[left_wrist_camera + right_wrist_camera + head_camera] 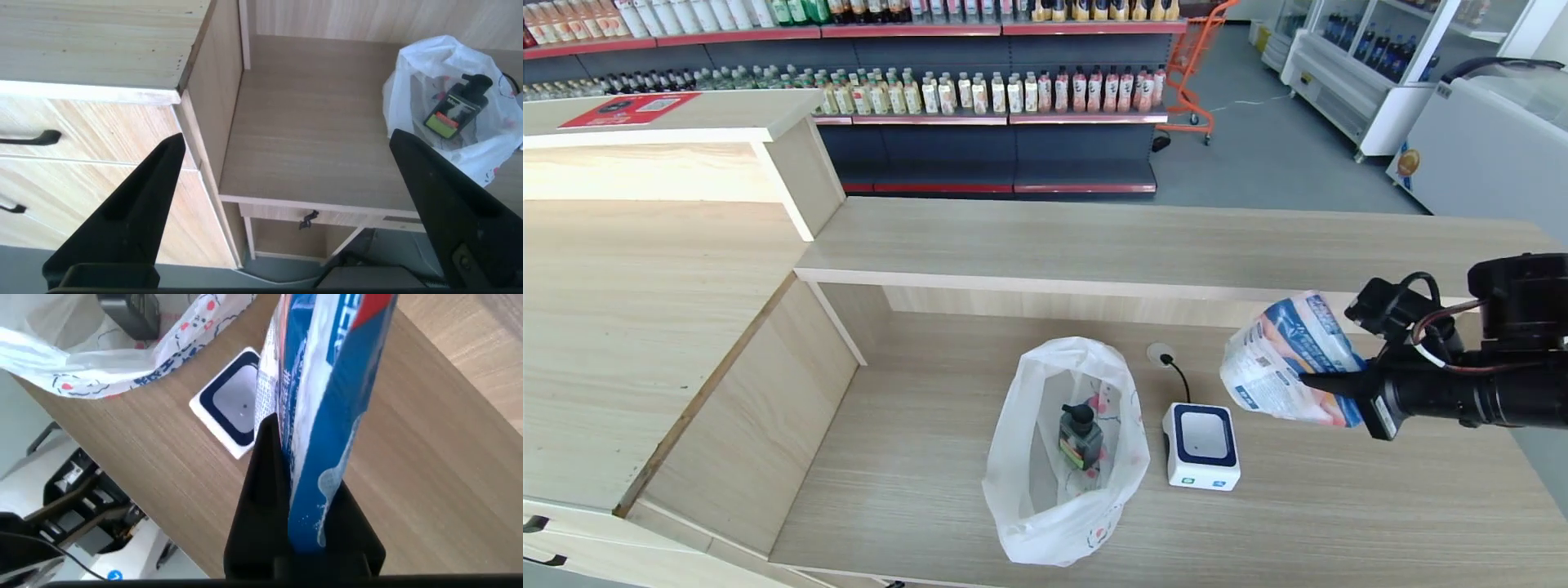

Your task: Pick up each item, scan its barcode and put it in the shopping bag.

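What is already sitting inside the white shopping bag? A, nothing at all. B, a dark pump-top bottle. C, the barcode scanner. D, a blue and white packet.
B: a dark pump-top bottle stands inside the shopping bag, while the blue and white packet is held up in the air and the scanner sits on the counter beside the bag.

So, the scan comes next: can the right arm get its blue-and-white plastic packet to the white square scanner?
Probably yes: the right gripper, shut on the blue-and-white plastic packet, hangs close by the white square scanner, with nothing between them.
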Robot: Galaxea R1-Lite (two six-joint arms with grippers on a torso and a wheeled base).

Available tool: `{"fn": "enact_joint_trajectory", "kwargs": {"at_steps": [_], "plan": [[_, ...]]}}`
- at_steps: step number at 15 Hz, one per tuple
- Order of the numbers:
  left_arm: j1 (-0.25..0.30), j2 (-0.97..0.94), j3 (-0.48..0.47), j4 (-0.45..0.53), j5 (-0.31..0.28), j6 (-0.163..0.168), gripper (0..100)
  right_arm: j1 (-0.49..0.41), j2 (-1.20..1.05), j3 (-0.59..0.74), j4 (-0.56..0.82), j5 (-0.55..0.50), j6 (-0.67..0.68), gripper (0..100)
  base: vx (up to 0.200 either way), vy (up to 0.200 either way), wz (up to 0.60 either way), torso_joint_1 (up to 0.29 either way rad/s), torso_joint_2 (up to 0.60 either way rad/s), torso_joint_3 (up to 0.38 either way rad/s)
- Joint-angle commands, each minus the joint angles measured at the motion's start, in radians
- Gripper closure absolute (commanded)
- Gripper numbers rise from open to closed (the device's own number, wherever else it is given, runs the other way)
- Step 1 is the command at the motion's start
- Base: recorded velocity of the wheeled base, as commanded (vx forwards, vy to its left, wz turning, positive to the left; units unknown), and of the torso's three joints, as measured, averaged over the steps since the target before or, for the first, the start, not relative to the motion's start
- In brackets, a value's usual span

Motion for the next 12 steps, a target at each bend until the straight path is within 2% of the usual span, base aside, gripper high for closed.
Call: {"fn": "enact_joint_trajectory", "kwargs": {"at_steps": [1,4,6,8,9,12], "plan": [[0.000,0.000,0.000,0.000,0.000,0.000,0,0.022,0.067,-0.004,-0.001,0.000,-0.056,100,0.000,0.000,0.00,0.000,0.00,0.000],[0.000,0.000,0.000,0.000,0.000,0.000,0,0.027,0.127,0.002,-0.041,0.029,-0.248,100,0.000,0.000,0.00,0.000,0.00,0.000],[0.000,0.000,0.000,0.000,0.000,0.000,0,0.018,0.211,0.016,-0.153,0.105,-0.360,100,0.000,0.000,0.00,0.000,0.00,0.000],[0.000,0.000,0.000,0.000,0.000,0.000,0,0.016,0.265,0.017,-0.214,0.154,-0.408,100,0.000,0.000,0.00,0.000,0.00,0.000],[0.000,0.000,0.000,0.000,0.000,0.000,0,0.016,0.323,0.010,-0.250,0.195,-0.484,100,0.000,0.000,0.00,0.000,0.00,0.000],[0.000,0.000,0.000,0.000,0.000,0.000,0,0.024,0.387,0.008,-0.282,0.256,-0.570,100,0.000,0.000,0.00,0.000,0.00,0.000]]}}
